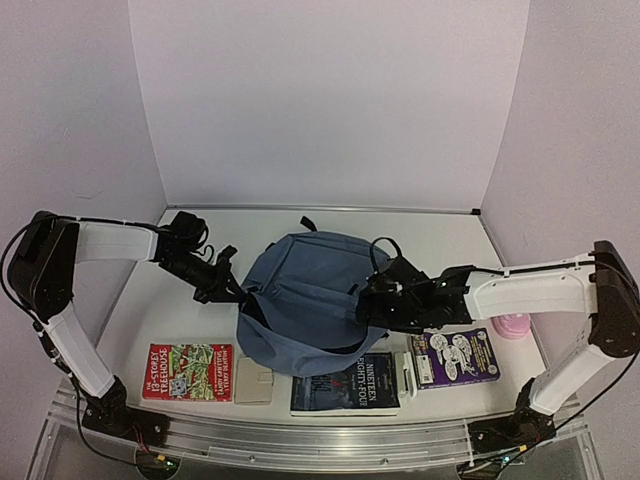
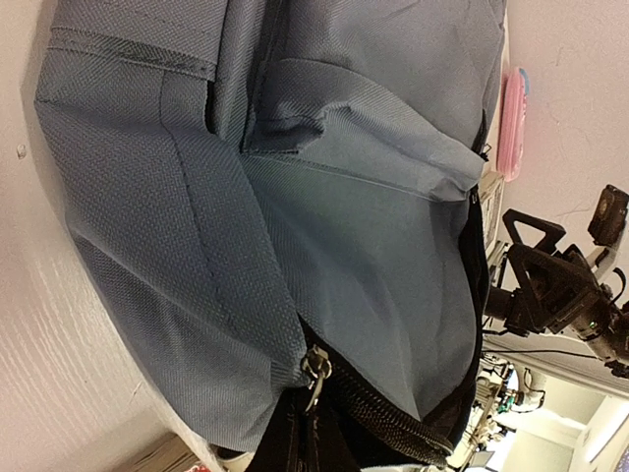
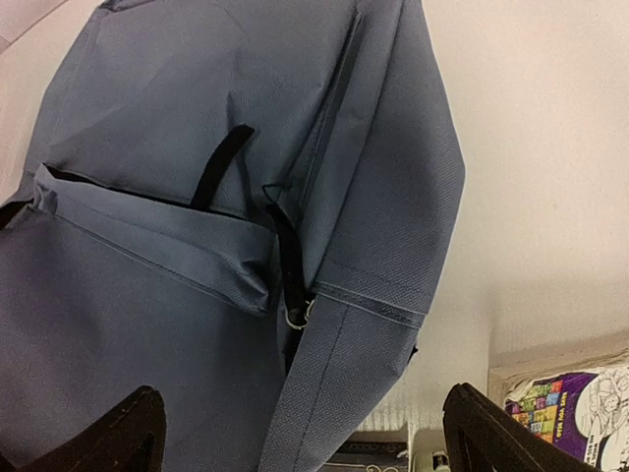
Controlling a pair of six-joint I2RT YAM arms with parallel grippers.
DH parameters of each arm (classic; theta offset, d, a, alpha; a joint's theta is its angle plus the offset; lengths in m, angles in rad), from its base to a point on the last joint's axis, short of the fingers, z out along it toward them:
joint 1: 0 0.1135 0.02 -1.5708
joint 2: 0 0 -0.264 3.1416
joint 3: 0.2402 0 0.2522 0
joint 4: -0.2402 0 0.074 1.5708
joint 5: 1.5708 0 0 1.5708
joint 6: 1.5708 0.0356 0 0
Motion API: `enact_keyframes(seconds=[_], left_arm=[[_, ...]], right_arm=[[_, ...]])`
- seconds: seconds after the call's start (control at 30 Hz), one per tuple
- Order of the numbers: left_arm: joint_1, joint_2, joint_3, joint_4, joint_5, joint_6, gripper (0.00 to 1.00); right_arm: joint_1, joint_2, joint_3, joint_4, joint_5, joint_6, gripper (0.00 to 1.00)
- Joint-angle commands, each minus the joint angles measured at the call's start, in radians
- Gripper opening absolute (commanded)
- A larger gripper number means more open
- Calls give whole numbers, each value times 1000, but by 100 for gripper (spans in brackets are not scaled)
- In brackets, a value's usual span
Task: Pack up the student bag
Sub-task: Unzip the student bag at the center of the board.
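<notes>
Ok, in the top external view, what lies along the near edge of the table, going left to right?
Red Storey Treehouse paperback → small beige square pad → dark Nineteen Eighty-Four book → purple book with a cartoon cover → small pink case.

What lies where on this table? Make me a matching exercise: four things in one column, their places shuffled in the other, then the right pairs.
Things:
1. student bag
2. Treehouse book
3. Nineteen Eighty-Four book
4. pencil case

Places:
A. near edge, far left
B. far right side
C. middle of the table
D. near edge, just in front of the bag

Pairs: 1-C, 2-A, 3-D, 4-B.
</notes>
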Motion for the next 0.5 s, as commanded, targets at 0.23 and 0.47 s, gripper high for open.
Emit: enact_keyframes(seconds=[0.23,0.47], left_arm=[[-52,-47,-53,102,-39,-45,1],[-79,-117,-98,123,-71,-50,1]], right_arm=[[-56,98,-94,281,-256,8,78],[-65,202,-6,289,-234,-75,22]])
